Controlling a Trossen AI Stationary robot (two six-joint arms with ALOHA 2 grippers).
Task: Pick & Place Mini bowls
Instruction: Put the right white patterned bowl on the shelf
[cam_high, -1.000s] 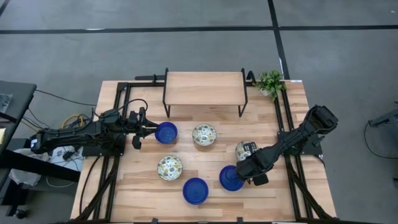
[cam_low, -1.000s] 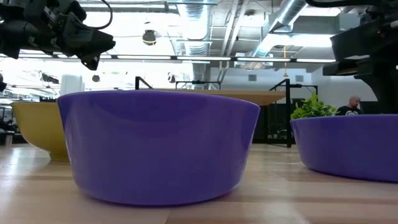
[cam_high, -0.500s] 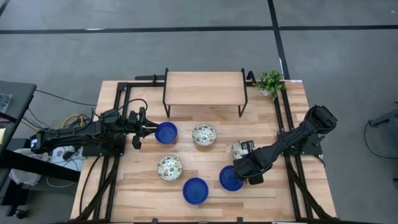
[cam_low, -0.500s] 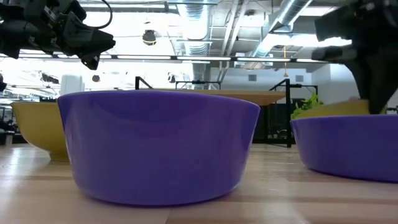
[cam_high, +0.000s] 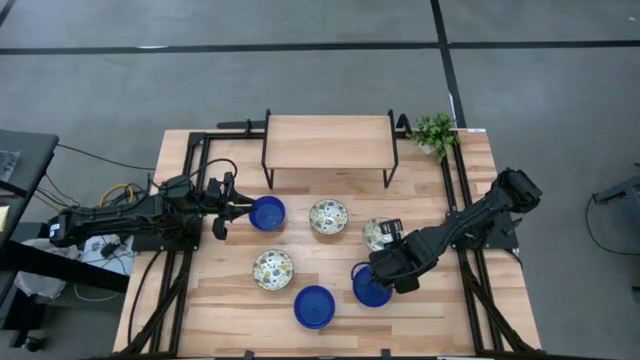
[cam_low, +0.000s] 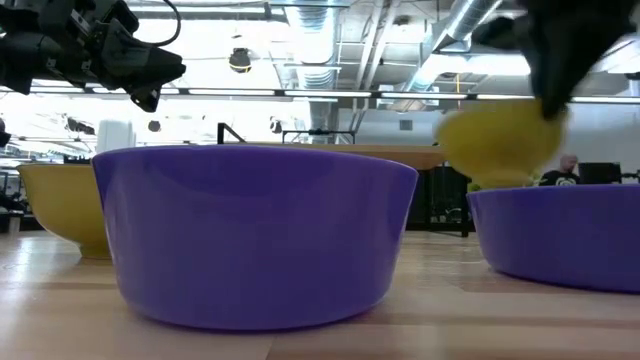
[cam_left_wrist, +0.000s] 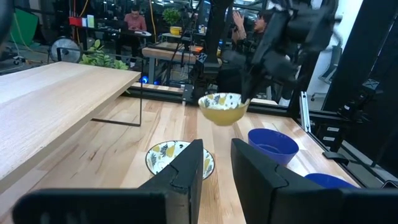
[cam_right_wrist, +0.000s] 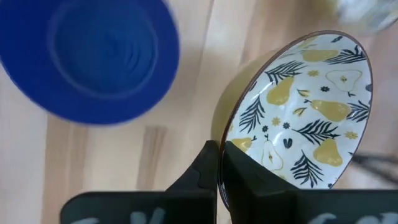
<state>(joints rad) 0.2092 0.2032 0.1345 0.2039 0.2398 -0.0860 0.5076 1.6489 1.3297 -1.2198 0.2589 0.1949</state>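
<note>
Pinching patterned bowl (cam_right_wrist: 298, 118) rim | right claw (cam_right_wrist: 217, 163) lifts it beside blue bowl (cam_right_wrist: 87, 59)

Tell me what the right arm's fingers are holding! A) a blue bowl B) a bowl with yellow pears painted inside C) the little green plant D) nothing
B: the right gripper pinches the rim of the pear-patterned bowl, lifted off the table.

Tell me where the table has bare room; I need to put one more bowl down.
Free: the wood left of the patterned bowl by the front blue bowl, and the shelf top. Crowded: around the right hand, holding a patterned bowl above a blue one.
</note>
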